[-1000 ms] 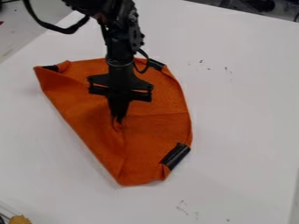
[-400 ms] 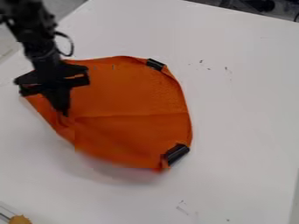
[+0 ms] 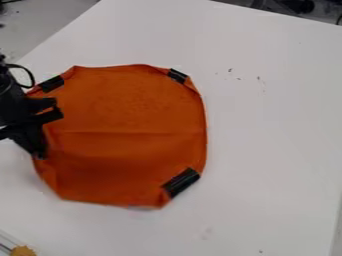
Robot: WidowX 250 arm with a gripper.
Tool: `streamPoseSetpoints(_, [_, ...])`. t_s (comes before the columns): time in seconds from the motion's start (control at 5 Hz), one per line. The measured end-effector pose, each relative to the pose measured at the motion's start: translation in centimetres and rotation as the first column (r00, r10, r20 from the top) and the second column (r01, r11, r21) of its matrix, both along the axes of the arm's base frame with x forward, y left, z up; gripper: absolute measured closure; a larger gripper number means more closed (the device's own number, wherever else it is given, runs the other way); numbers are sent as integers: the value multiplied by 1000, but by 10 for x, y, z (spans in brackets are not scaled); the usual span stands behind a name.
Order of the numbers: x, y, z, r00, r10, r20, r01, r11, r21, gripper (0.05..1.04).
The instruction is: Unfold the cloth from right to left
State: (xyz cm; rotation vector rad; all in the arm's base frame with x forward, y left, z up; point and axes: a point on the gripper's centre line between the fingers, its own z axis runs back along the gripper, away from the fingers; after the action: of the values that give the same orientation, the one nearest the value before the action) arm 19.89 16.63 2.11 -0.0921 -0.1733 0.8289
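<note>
At the left edge of the view the black gripper (image 3: pixel 40 154) hangs low, its tips together on the left edge of the orange cloth (image 3: pixel 127 115), shut on it. The cloth lies spread in a rounded, nearly full shape on the white table, with a faint crease running across its middle. Black patches mark its upper left, upper right and lower right corners. Its lower left part looks slightly raised and rumpled beside the gripper.
The white table (image 3: pixel 274 150) reaches to a dark area at the top right. An orange-yellow object (image 3: pixel 23 251) sits at the bottom left corner. Small dark marks dot the surface right of the cloth.
The gripper has moved left and somewhat down, drawing the cloth's left side with it. The cloth has opened out wider, and its lower right corner has shifted a little left.
</note>
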Motion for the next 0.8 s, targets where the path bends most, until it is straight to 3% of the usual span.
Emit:
streamPoseSetpoints(0.4, [-17, -10, -12, 996, 84, -8, -84, 996, -21, 1029])
streamPoseSetpoints(0.6, [-36, -13, -13, 984, 181, 2, -181, 984, 4, 1014])
streamPoseSetpoints(0.8, [-50, -13, -14, 976, 217, 13, -217, 976, 35, 876])
